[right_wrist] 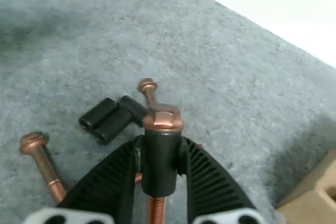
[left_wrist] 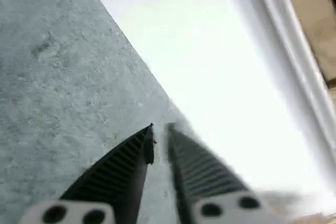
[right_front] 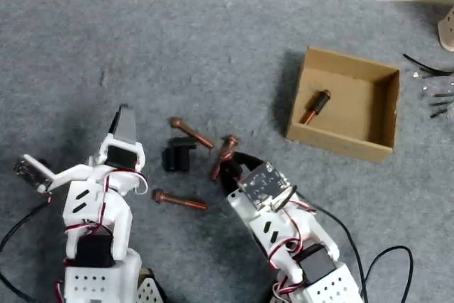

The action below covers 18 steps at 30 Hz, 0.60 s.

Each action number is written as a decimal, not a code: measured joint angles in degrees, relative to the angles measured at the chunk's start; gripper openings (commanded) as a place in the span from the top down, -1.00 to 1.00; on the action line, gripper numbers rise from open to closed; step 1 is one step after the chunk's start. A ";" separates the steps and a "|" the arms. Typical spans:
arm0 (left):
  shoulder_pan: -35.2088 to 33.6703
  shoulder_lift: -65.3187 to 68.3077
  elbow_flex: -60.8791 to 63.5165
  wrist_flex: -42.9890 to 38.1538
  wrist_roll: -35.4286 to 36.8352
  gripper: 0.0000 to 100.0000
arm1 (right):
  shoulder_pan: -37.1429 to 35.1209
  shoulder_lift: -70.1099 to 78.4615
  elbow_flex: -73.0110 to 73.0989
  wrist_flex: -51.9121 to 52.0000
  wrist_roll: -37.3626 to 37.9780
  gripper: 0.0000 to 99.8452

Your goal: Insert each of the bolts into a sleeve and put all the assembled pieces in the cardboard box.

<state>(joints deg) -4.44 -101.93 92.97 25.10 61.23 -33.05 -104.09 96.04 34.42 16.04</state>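
My right gripper (right_wrist: 160, 145) is shut on a black sleeve (right_wrist: 159, 167) with a copper bolt (right_wrist: 163, 119) through it, head at the far end. In the high view this gripper (right_front: 228, 166) sits just right of the loose parts. Three black sleeves (right_front: 177, 155) lie together, with one loose bolt (right_front: 191, 133) behind them and another (right_front: 181, 201) in front. The cardboard box (right_front: 383, 115) stands to the right with one assembled piece (right_front: 317, 106) inside. My left gripper (right_front: 125, 114) is slightly open and empty, left of the sleeves, its fingers (left_wrist: 131, 156) pointing toward the table's far edge.
Grey felt covers the table. Black cable ties (right_front: 433, 94) and small clutter lie right of the box. Beyond the felt's far edge is a white surface (left_wrist: 220, 77). Open felt stretches between the loose parts and the box.
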 measured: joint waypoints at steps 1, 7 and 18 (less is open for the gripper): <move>0.70 0.00 0.62 -0.53 -2.29 0.98 | 0.88 0.00 0.00 -0.18 0.00 0.99; 10.20 -0.09 2.46 -0.35 -20.31 0.99 | 5.71 0.00 0.00 -2.55 0.00 0.99; 14.51 0.00 -1.93 15.91 -40.88 0.99 | 14.59 0.00 0.00 -4.13 0.00 0.99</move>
<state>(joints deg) 10.07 -101.93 91.03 41.01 20.35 -18.46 -104.09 96.04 30.29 16.04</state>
